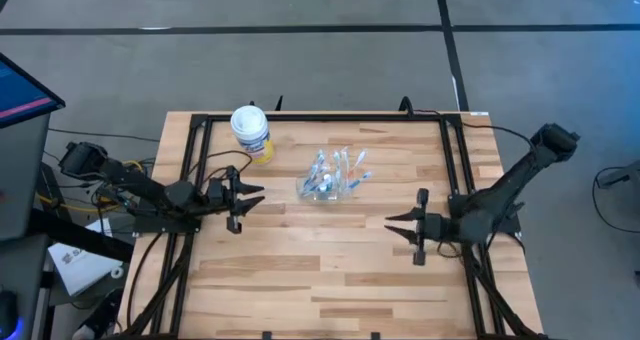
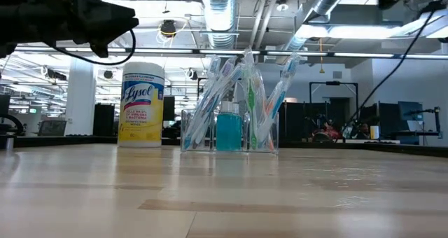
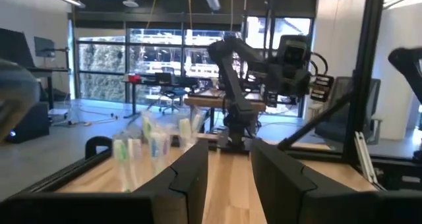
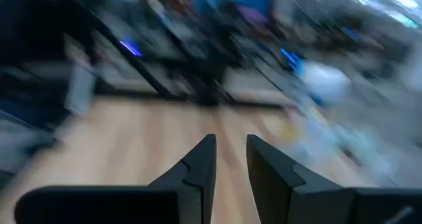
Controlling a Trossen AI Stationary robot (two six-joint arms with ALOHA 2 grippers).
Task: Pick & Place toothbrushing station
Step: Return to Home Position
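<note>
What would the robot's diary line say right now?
left gripper: open, empty | right gripper: open, empty | toothbrushes: in clear organizer, mid-table

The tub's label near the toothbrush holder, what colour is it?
Yellow, on a white tub; clearest in the low view.
</note>
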